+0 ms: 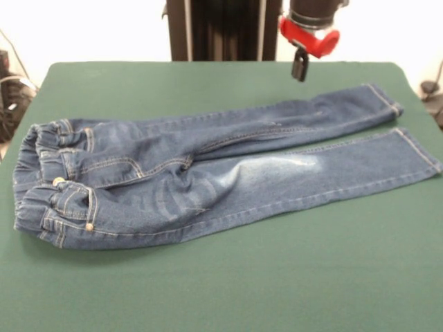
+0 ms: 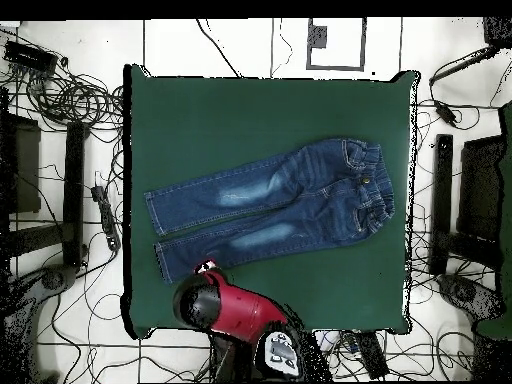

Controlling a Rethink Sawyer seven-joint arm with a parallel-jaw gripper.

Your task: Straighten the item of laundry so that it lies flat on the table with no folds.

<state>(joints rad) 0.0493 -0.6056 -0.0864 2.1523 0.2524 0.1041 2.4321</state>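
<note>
The item of laundry (image 1: 208,169), small blue denim jeans, lies spread on the green table (image 1: 208,290). In the front view its gathered elastic waistband is at the left and both legs run side by side to the right. Faded whitish patches mark the thighs, and there are slight creases around the crotch. My gripper (image 1: 300,66) hangs under a red wrist piece, lifted off the cloth near the table's far edge, above the far leg's lower part. From overhead, the jeans (image 2: 270,205) sit mid-table and the gripper (image 2: 205,268) is beside a leg cuff. It holds nothing.
Bare green table (image 2: 250,110) surrounds the jeans on every side. Tangled cables (image 2: 60,90) and black stands (image 2: 465,200) crowd the floor around the table. More cables (image 1: 10,90) show past the table's left edge in the front view.
</note>
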